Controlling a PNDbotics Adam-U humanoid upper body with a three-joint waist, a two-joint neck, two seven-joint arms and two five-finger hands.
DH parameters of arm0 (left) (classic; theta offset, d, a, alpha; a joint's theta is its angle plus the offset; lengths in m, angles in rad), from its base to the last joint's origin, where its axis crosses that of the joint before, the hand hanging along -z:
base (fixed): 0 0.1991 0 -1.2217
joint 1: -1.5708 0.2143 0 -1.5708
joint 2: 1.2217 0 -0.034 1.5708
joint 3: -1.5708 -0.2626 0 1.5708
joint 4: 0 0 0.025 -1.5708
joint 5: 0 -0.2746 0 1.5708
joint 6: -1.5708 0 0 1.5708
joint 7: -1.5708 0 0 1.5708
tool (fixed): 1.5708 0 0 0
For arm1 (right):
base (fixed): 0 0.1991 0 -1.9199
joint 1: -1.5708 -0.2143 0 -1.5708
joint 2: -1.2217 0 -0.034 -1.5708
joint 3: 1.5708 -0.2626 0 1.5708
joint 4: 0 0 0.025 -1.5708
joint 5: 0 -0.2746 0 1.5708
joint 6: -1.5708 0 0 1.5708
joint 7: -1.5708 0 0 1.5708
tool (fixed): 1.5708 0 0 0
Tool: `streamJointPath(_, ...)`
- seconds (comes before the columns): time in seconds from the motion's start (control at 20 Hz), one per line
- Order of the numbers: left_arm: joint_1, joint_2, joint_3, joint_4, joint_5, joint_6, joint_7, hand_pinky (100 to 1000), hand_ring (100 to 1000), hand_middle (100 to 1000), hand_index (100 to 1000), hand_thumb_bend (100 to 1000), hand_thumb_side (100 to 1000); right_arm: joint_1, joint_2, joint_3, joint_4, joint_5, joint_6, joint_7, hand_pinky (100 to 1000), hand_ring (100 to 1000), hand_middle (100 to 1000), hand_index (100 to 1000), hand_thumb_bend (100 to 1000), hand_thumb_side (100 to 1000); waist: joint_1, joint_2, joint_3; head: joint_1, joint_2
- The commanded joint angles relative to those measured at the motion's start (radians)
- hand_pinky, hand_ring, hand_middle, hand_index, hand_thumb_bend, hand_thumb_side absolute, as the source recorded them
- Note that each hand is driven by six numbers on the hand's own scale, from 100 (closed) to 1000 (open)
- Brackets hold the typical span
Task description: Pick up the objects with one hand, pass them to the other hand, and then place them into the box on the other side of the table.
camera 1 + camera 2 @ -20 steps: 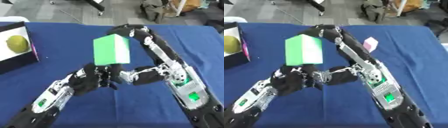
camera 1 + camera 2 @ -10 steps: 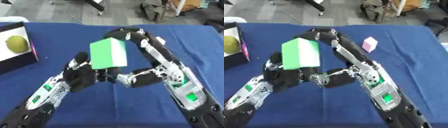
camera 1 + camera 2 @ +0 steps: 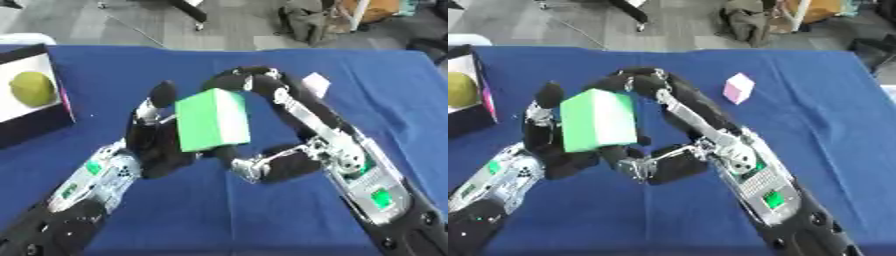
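Note:
A green block (image 3: 212, 126) is held up over the middle of the blue table. My right hand (image 3: 278, 165) is shut on it: long fingers (image 3: 252, 82) arch over its top right edge and the thumb presses up from below. My left hand (image 3: 156, 144) lies against the block's left face, with one finger (image 3: 163, 94) standing straight up beside it. A box (image 3: 37, 125) with a white inside and dark walls stands at the left edge and holds a yellow-green ball (image 3: 31, 88). A pink cube (image 3: 738, 88) rests on the cloth at the right.
The blue cloth (image 3: 376, 90) covers the table. Beyond its far edge there is grey floor with chair legs and a bag.
My left hand has risen from under the block to its left face, and one finger now stands beside it. The block has tilted and moved a little to the left, still in the right hand.

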Motion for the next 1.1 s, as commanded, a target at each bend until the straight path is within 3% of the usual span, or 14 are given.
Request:
streamJointPath(0.05, -0.022, 0.005, -0.009, -0.024, -0.01, 0.012, -0.004, 810, 822, 621, 744, 679, 650, -0.01, -0.012, -0.002, -0.021, -0.011, 0.008, 0.006, 772, 795, 508, 760, 100, 119, 0.003, -0.008, -0.003, -0.002, -0.002)
streamJointPath(0.65, -0.016, -0.005, -0.029, -0.027, -0.036, 0.01, -0.011, 810, 793, 551, 658, 543, 588, -0.003, -0.01, -0.006, -0.021, -0.017, 0.026, 0.003, 763, 791, 505, 753, 100, 147, 0.004, -0.007, -0.003, -0.003, -0.002)
streamJointPath(1.1, 0.004, -0.007, -0.01, -0.026, -0.004, -0.022, -0.008, 818, 815, 583, 682, 612, 560, 0.02, -0.003, -0.022, -0.021, -0.049, 0.06, -0.013, 763, 792, 501, 741, 100, 190, 0.004, -0.007, -0.003, -0.005, -0.002)
